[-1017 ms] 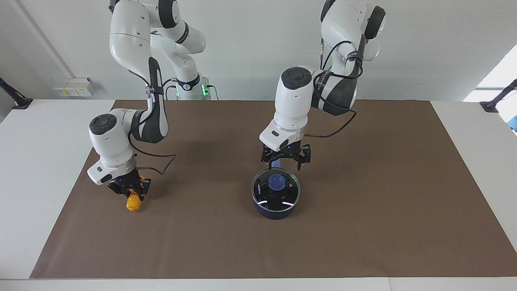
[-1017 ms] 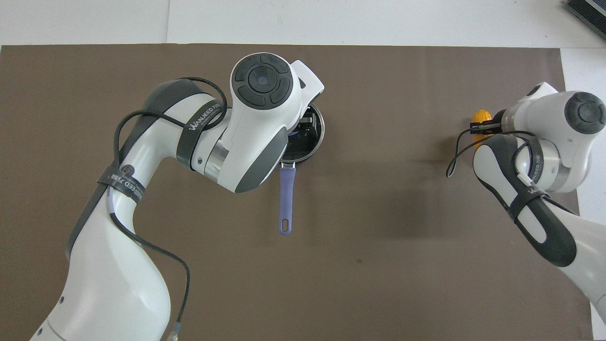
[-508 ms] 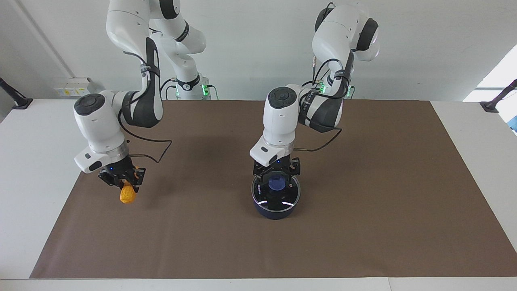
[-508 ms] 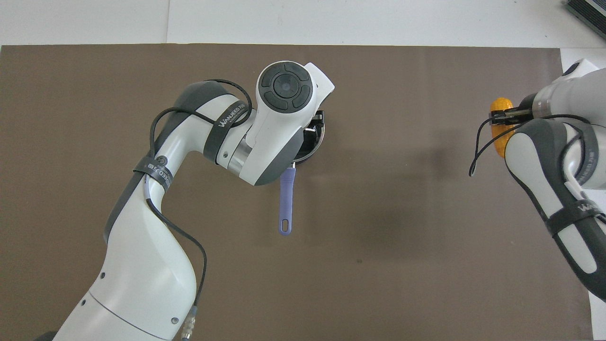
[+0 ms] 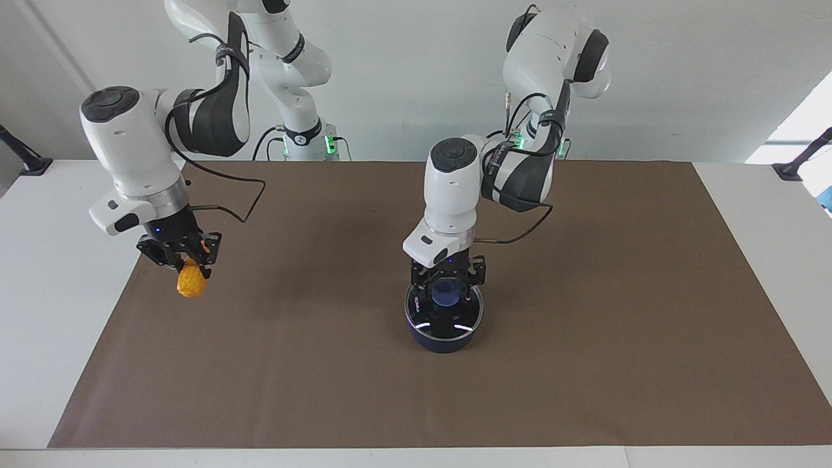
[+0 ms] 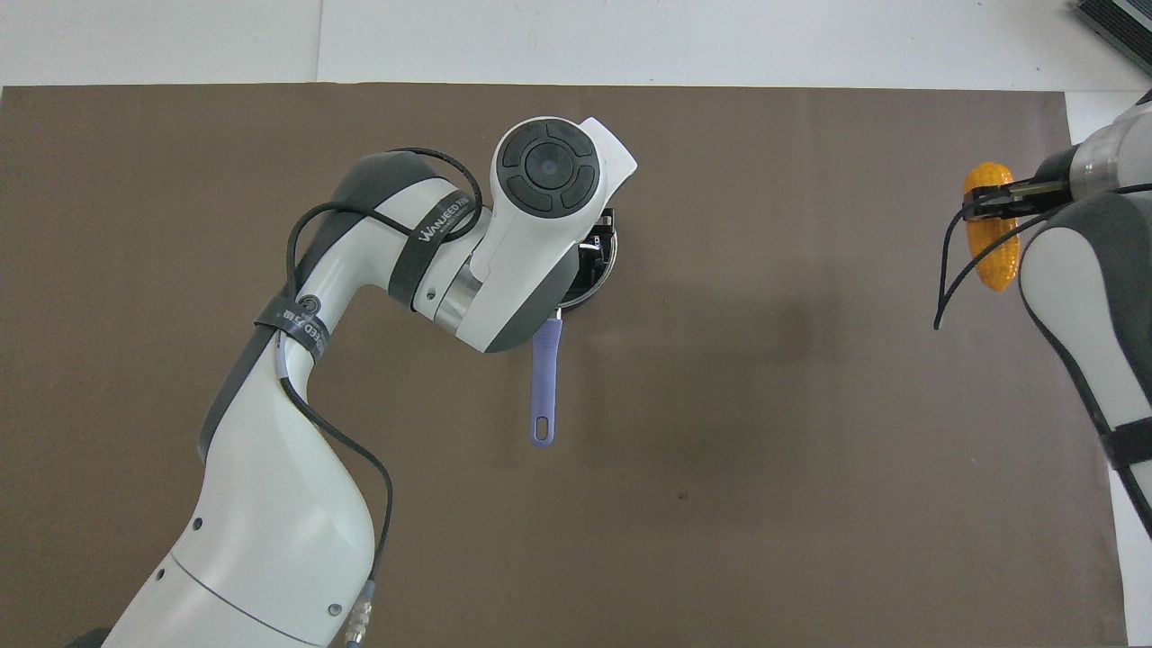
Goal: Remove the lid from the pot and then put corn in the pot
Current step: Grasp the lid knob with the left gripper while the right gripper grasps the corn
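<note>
The dark navy pot (image 5: pixel 444 340) stands mid-mat with the glass lid (image 5: pixel 444 317) resting on it. Its lighter-blue handle (image 6: pixel 544 378) points toward the robots. My left gripper (image 5: pixel 447 286) is down over the lid, open, with its fingers on either side of the blue knob (image 5: pixel 446 294). In the overhead view the left arm hides most of the pot; only a part of its rim (image 6: pixel 608 261) shows. My right gripper (image 5: pixel 183 259) is shut on the yellow-orange corn (image 5: pixel 191 282) and holds it in the air over the mat's edge at the right arm's end. The corn also shows in the overhead view (image 6: pixel 990 243), in the right gripper (image 6: pixel 997 200).
A brown mat (image 5: pixel 585 364) covers the white table (image 5: pixel 780 273). Nothing else lies on it.
The right gripper has risen with the corn and drifted toward its end of the table. The left gripper has come down from above the lid to straddle the knob.
</note>
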`<state>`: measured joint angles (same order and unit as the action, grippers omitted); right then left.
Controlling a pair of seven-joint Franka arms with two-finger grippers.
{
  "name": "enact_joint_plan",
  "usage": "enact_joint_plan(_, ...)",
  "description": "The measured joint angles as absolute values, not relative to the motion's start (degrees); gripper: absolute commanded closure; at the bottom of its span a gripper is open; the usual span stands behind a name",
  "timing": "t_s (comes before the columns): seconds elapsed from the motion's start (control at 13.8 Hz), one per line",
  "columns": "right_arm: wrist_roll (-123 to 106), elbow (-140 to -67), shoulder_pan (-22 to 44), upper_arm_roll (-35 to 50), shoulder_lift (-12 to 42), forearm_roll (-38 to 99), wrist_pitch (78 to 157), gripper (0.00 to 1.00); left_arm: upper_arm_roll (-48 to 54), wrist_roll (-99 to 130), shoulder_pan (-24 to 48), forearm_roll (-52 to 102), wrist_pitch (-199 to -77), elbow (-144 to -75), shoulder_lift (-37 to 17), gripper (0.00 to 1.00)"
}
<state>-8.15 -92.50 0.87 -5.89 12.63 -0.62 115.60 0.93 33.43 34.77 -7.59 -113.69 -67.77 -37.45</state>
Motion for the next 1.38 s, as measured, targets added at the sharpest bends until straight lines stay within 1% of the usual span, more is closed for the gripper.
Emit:
enact_joint_plan(0.07, -8.1, -91.9, 1.4, -5.9, 12.6, -0.6, 114.6, 1.0, 0.9, 33.4, 34.8, -7.6, -113.8, -67.8, -37.5, 0.12)
enact_joint_plan(0.22, -7.3, -91.8, 3.5, -5.8, 12.7, -0.6, 114.2, 1.0, 0.9, 33.4, 34.8, -7.6, -113.8, -67.8, -37.6, 0.19)
enact_joint_plan(0.44, -4.3, -91.9, 5.5, -5.8, 12.7, -0.6, 114.1, 1.0, 0.9, 33.4, 34.8, -7.6, -113.8, -67.9, -37.8, 0.33)
enact_joint_plan(0.58, -3.7, -92.0, 5.6, -5.9, 12.7, -0.6, 114.1, 1.0, 1.0, 33.4, 34.8, -7.6, -113.8, -67.9, -37.8, 0.5)
enact_joint_plan(0.65, -3.7, -92.1, 5.6, -5.9, 12.7, -0.6, 114.0, 1.0, 1.0, 33.4, 34.8, -7.6, -113.8, -67.8, -37.8, 0.67)
enact_joint_plan(0.8, -3.7, -92.3, 5.6, -6.0, 12.7, -0.6, 114.0, 1.0, 1.0, 33.4, 34.8, -7.6, -113.8, -67.8, -37.8, 0.92)
enact_joint_plan(0.87, -3.7, -92.3, 5.6, -6.0, 12.7, -0.6, 114.0, 1.0, 1.0, 33.4, 34.8, -7.6, -113.8, -67.8, -37.8, 0.99)
enact_joint_plan(1.16, -2.2, -92.3, 6.2, -5.8, 12.7, -0.6, 114.0, 1.0, 0.9, 33.4, 34.8, -7.6, -113.6, -67.7, -37.1, 1.0)
enact_joint_plan(1.38, -1.9, -92.6, 6.3, -5.9, 12.6, -0.6, 114.0, 1.0, 0.9, 33.4, 34.8, -7.6, -111.7, -68.0, -33.7, 1.0)
